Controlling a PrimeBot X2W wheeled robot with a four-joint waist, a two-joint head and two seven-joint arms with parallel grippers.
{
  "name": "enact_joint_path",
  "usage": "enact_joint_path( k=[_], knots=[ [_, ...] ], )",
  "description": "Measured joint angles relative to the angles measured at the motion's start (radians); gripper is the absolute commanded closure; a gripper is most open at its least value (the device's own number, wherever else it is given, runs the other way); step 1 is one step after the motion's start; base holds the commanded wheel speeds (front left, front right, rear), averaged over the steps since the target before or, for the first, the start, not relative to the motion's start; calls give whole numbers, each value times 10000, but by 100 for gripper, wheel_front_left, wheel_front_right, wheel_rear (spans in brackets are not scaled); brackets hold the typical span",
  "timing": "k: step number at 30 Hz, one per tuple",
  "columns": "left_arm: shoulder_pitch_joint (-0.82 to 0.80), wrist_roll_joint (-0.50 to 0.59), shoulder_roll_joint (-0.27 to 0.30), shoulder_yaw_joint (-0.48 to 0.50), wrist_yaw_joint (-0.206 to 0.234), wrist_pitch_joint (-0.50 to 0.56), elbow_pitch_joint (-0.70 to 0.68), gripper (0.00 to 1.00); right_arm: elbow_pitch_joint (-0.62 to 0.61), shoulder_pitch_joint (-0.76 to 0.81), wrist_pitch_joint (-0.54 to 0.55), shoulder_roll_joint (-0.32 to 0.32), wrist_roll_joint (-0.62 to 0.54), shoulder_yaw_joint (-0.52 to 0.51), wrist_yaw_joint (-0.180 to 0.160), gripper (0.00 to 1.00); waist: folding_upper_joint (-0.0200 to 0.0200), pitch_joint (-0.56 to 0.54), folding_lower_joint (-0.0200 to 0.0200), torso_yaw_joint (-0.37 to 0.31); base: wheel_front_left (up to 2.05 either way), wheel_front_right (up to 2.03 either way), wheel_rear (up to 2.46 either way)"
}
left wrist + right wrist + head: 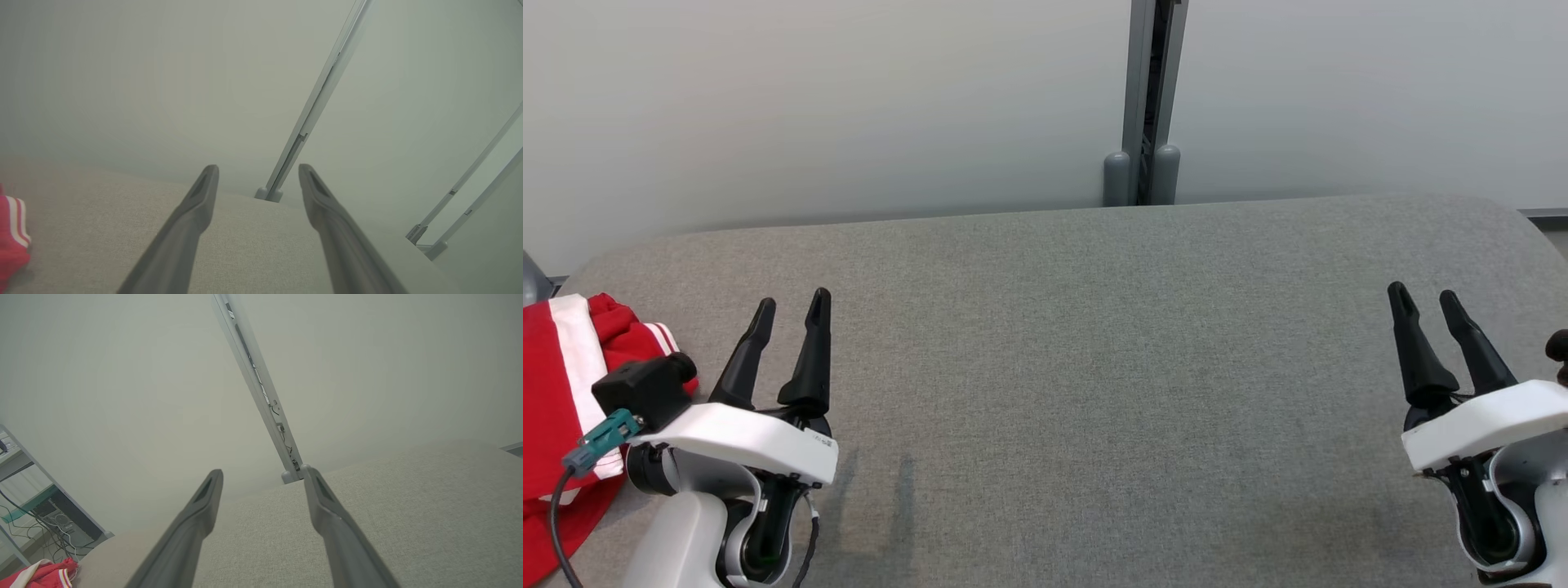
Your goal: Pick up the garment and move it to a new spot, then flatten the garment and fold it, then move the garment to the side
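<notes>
The garment point(560, 384) is red with white stripes and lies bunched at the left edge of the grey fabric table point(1094, 343). A corner of the garment point(12, 237) shows at the left in the left wrist view, and the garment point(45, 575) sits at the bottom left in the right wrist view. My left gripper point(792, 309) hovers just right of it, open and holding nothing. Far across the table at the right, my right gripper point(1425, 296) is also open with nothing between its fingers. In the wrist views the left gripper point(258, 171) and right gripper point(261, 473) both point toward the back wall.
A pale wall stands behind the table, with a grey vertical post point(1147, 106) at the back centre. A shelf with cables point(36, 514) stands off the table's left end. The table's rounded corners fall away at both sides.
</notes>
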Motion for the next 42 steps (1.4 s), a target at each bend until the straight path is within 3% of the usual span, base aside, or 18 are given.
enact_joint_path(
  k=[9, 42],
  knots=[
    [128, 815, 215, -96, 230, 2, 12, 0, -12, 222, -165, -13, -1095, 226, 0, 0, 0, -63, 0, -15, 0, 0, 0],
    [771, 2688, 533, -291, 861, -259, -13, 0, 518, 671, -1093, 332, -3116, 176, 2, 0, 0, 7, 0, -26, 0, 0, 0]
  ],
)
